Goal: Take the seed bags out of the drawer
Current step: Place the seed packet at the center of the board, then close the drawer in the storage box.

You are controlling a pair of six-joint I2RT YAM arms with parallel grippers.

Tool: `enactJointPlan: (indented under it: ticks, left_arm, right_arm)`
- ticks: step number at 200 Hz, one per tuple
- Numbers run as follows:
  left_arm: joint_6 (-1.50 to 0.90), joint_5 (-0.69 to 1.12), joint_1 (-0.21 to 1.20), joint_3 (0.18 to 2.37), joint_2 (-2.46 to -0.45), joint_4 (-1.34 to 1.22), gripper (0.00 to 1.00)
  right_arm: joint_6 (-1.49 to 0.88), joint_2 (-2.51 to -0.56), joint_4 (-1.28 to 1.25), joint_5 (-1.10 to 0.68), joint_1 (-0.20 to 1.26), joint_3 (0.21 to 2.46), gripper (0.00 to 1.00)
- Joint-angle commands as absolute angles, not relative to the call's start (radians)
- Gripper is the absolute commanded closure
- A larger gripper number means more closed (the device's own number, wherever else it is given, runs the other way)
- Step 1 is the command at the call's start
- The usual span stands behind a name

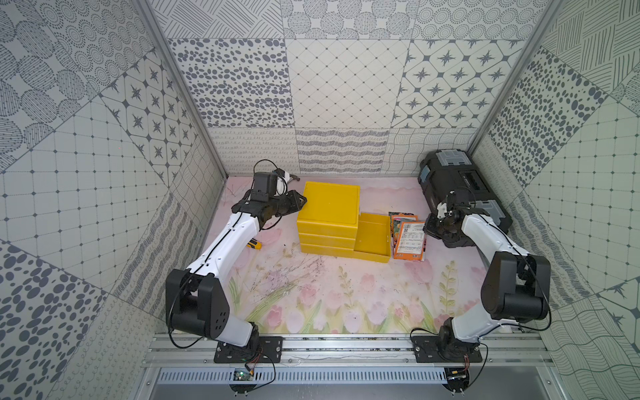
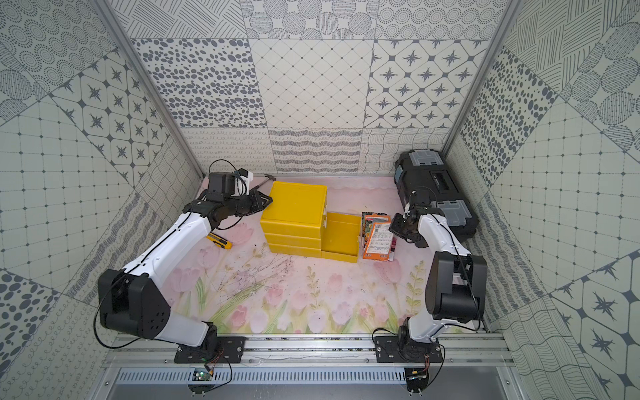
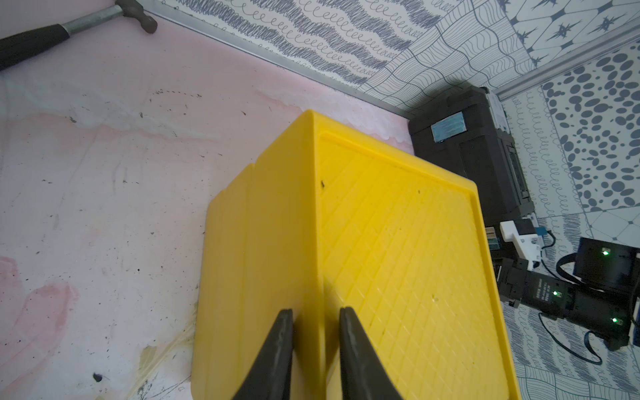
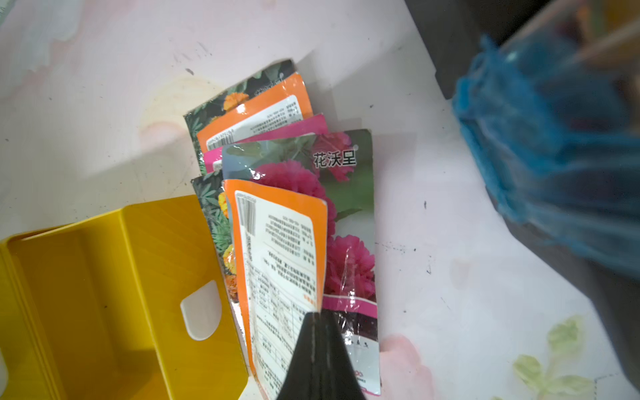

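Observation:
The yellow drawer cabinet stands mid-table with its bottom drawer pulled out; only bare yellow shows inside. Several seed bags lie fanned on the mat beside the drawer front. My right gripper is shut on the edge of the top, orange-backed seed bag, which bows upward over a pink-flower bag. My left gripper clamps the cabinet's top left edge, one finger on each side.
A black toolbox stands at the back right, close behind the right arm. A hammer lies at the back wall behind the left gripper. A yellow utility knife lies under the left forearm.

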State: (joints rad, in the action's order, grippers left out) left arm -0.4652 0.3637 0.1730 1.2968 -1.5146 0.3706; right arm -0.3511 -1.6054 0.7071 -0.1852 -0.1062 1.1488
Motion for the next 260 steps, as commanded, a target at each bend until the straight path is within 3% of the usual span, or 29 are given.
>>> enactJointPlan:
  ticks: [1, 20, 41, 147, 260]
  left_arm:
    - [-0.449, 0.416, 0.178, 1.282, -1.53, 0.607, 0.75]
    - [-0.449, 0.416, 0.179, 1.282, -1.528, 0.607, 0.75]
    - [-0.449, 0.416, 0.178, 1.282, -1.529, 0.606, 0.75]
    - [-0.446, 0.411, 0.179, 1.281, -1.525, 0.609, 0.75]
    - [-0.447, 0.423, 0.179, 1.273, -1.516, 0.594, 0.75]
  right_arm:
    - [-0.339, -1.611, 0.683, -0.126, -0.108, 1.159, 0.97]
    - [-0.343, -1.602, 0.683, -0.075, -0.105, 1.158, 0.67]
    - [-0.339, -1.581, 0.683, -0.041, -0.083, 1.154, 0.54]
    - [-0.424, -1.651, 0.562, -0.149, 0.165, 1.116, 0.54]
    - [-0.596, -1.808, 0.348, -0.398, 0.278, 1.142, 0.57]
